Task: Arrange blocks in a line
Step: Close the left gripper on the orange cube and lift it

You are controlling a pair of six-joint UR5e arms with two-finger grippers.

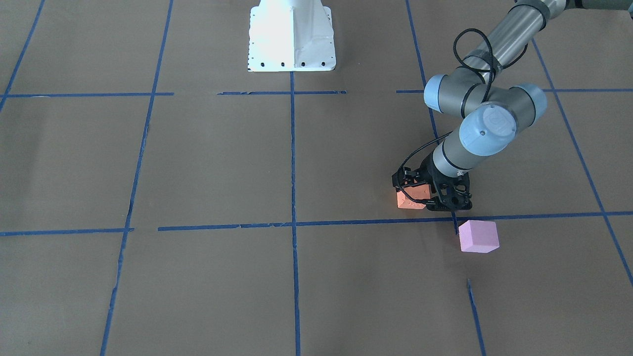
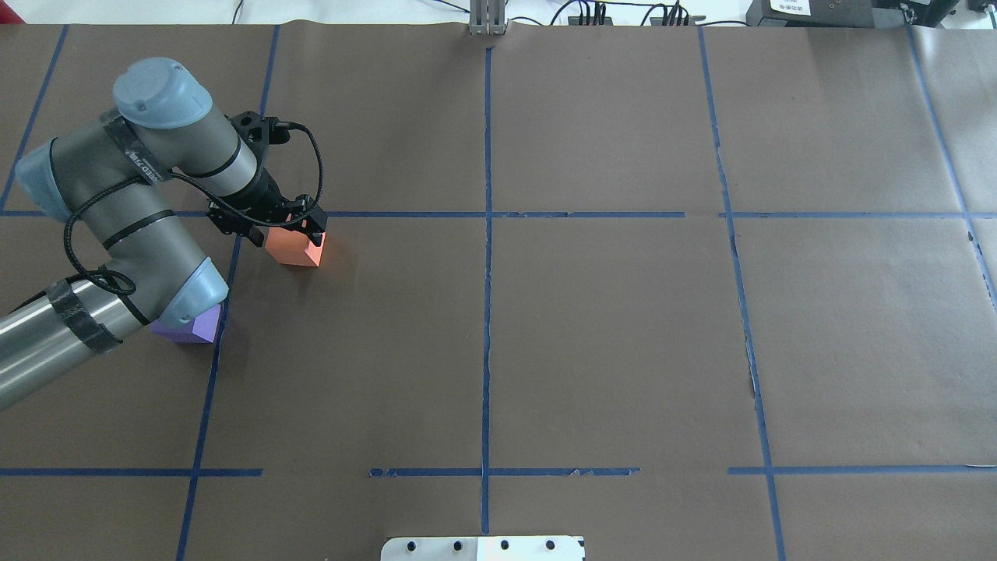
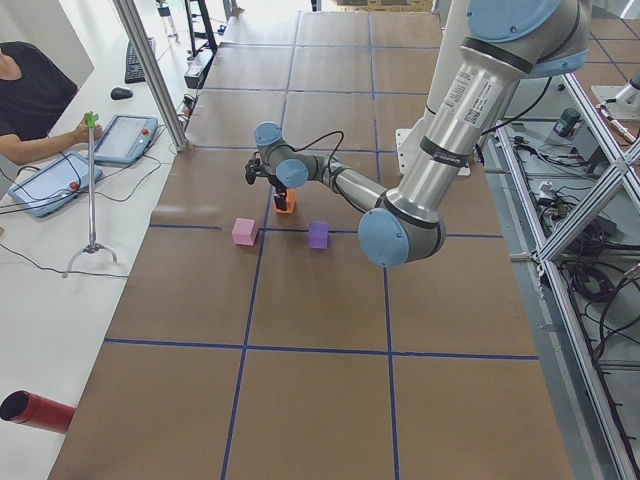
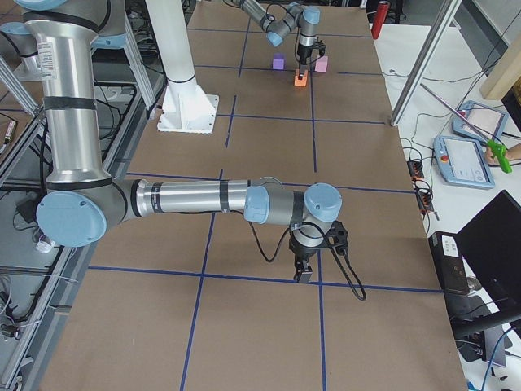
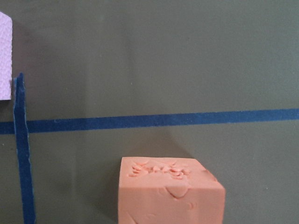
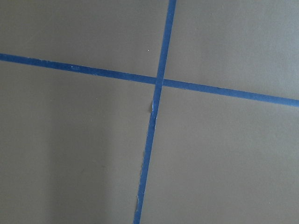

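My left gripper (image 2: 287, 231) is open over the orange block (image 2: 296, 248), low above the table surface, just on my side of a blue tape line. The orange block also shows in the front view (image 1: 409, 199) and fills the bottom of the left wrist view (image 5: 170, 193). The light pink block (image 1: 477, 236) lies just past that line, apart from the orange one. Its corner shows in the left wrist view (image 5: 4, 56). The violet-blue block (image 2: 189, 325) sits half hidden under my left arm's elbow. My right gripper (image 4: 304, 273) hangs over a tape crossing far from the blocks. I cannot tell whether it is open or shut.
Brown paper with a blue tape grid (image 2: 487, 312) covers the table. The robot's white base (image 1: 292, 37) stands at the near middle edge. An operator with tablets (image 3: 60, 180) sits beside the far side. A red tube (image 3: 35, 412) lies off the table.
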